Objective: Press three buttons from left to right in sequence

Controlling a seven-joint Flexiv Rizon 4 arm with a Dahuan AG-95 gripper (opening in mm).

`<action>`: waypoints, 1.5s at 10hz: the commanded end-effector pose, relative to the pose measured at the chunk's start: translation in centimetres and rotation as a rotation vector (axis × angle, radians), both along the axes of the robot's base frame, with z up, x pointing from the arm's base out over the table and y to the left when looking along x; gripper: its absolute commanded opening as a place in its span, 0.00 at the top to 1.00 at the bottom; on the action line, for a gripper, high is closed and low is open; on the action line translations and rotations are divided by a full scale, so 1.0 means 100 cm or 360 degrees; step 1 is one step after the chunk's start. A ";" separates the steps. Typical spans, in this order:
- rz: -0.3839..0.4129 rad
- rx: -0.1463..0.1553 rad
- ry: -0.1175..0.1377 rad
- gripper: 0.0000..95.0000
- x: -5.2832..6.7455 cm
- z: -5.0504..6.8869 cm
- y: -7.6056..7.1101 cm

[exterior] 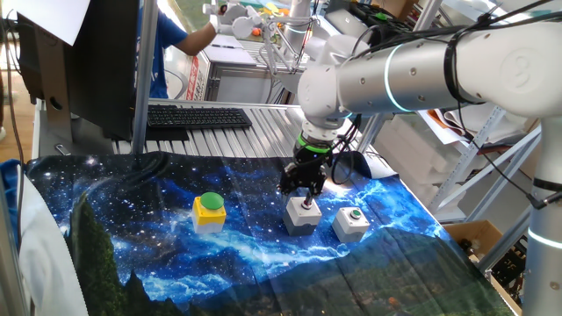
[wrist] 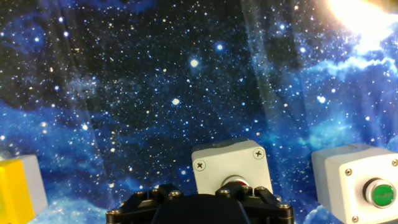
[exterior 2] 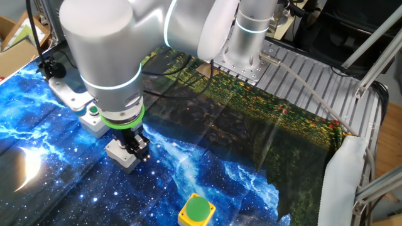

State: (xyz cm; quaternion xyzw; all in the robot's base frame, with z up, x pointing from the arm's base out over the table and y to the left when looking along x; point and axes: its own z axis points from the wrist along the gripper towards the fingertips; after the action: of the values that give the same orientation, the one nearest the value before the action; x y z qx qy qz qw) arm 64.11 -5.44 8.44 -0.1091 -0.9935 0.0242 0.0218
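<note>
Three button boxes stand in a row on the starry blue cloth. The yellow box with the green dome cap [exterior: 209, 211] is at the left, at the bottom edge in the other fixed view [exterior 2: 196, 210] and at the hand view's left edge [wrist: 15, 186]. The grey box with the red button [exterior: 300, 215] is in the middle; my gripper [exterior: 307, 200] is right on top of it, its tip at the red button [wrist: 235, 182]. The grey box with the green button [exterior: 351, 223] stands to the right [wrist: 357, 183]. The fingertips show in the other fixed view, partly open.
A black keyboard [exterior: 198, 117] lies on the metal bench behind the cloth. A person in blue [exterior: 167, 44] stands at the back. The robot's base [exterior 2: 242, 59] is bolted at the cloth's far side. A white cover [exterior 2: 345, 176] hangs at one table corner.
</note>
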 end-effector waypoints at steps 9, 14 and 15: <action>-0.0035 0.0019 0.0001 0.40 -0.007 0.036 -0.002; -0.0067 0.0028 0.0016 0.40 -0.007 0.035 -0.001; -0.0069 0.0029 0.0020 0.40 -0.007 0.035 -0.001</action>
State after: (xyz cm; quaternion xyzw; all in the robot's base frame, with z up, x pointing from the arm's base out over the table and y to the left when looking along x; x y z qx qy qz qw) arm 63.34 -5.60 11.94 -0.1305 -0.9909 0.0153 0.0283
